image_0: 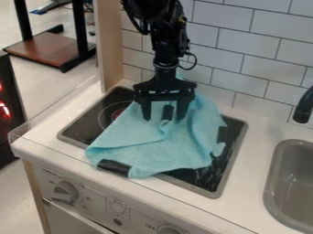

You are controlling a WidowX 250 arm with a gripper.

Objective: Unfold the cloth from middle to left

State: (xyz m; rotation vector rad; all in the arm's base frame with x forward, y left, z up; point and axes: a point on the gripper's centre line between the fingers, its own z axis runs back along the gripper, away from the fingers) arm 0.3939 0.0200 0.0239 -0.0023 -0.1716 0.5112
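The black gripper (164, 113) hangs over the upper part of the light blue cloth (160, 148), its two fingers spread apart. Between them a black patch on the cloth (167, 112) is visible, with a crease running down just below it. The cloth lies rumpled across the black stove top, narrow at the back and wider at the front. Its front left corner, with another black patch (114, 167), reaches over the stove's front edge. A third dark patch (222, 134) is on its right side. The gripper covers part of the cloth's back end.
The black stove top (89, 122) shows left of the cloth and at its front right. A grey sink (292, 183) with a black faucet (304, 107) is at the right. Behind stands a white tiled wall (233, 50), with a wooden post (110, 43) at the back left.
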